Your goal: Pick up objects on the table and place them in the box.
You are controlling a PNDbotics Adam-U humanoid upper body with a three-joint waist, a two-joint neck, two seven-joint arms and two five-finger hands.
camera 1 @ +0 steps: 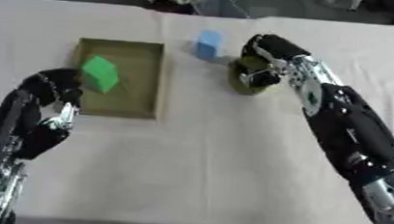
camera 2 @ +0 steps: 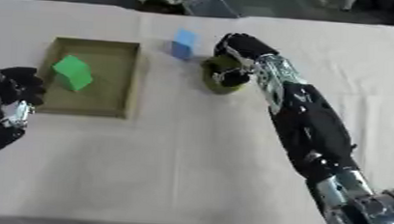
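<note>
Two black hands are seen over a pale table (camera 1: 196, 181), one at each side. At the left, the left hand (camera 1: 58, 85) is held just beside the near left corner of the box (camera 1: 120, 111), its fingers curled inward with nothing between them. Whether it touches the box wall cannot be told. The box, a shallow olive tray, is set on the left half of the table, and a green block (camera 1: 99, 73) is seen inside it, tilted on an edge toward the left wall.

Further right, beyond the far right corner of the box, a light blue block (camera 1: 208, 44) is stood on the table, apart from the box and close to the right hand. Just right of the blue block, a dark olive rounded object (camera 1: 249, 82) is found, and the right hand (camera 1: 267, 57) is closed around its upper part, fingers and thumb curled over it from the right side. Whether the object is lifted or resting on the table cannot be told. The right arm (camera 1: 352, 127) is stretched in from the near right corner.
</note>
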